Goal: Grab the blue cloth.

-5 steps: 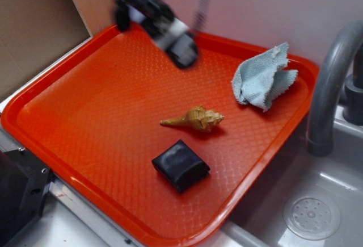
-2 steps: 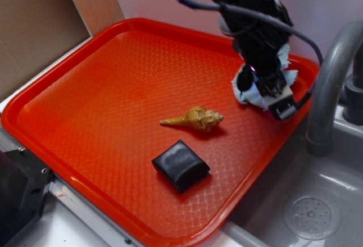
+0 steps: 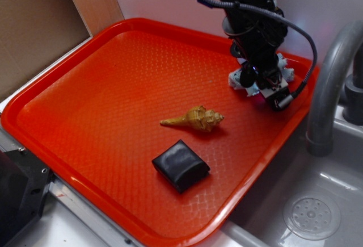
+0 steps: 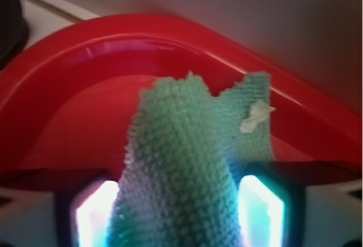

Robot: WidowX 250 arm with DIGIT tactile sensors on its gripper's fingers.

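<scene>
The blue cloth (image 3: 234, 79) lies in the far right corner of the orange tray (image 3: 85, 105); only small pale bits of it show on either side of the arm. My gripper (image 3: 258, 86) is down on it, pointing at the tray. In the wrist view the terry cloth (image 4: 187, 145) fills the gap between my two fingers (image 4: 93, 213), bunched into an upright fold that touches both pads. My gripper (image 4: 180, 201) is open around the cloth. The tray's curved red rim (image 4: 142, 28) lies just behind it.
A tan seashell (image 3: 197, 118) lies mid-tray and a black square pouch (image 3: 180, 165) lies in front of it. A grey faucet (image 3: 328, 88) and sink with a drain (image 3: 311, 216) stand right of the tray. A cardboard wall (image 3: 34, 25) rises at the left.
My arm swung from the tray's back middle to the far right corner and came down on the cloth. The cloth, loosely crumpled before, is now bunched and mostly hidden under the gripper.
</scene>
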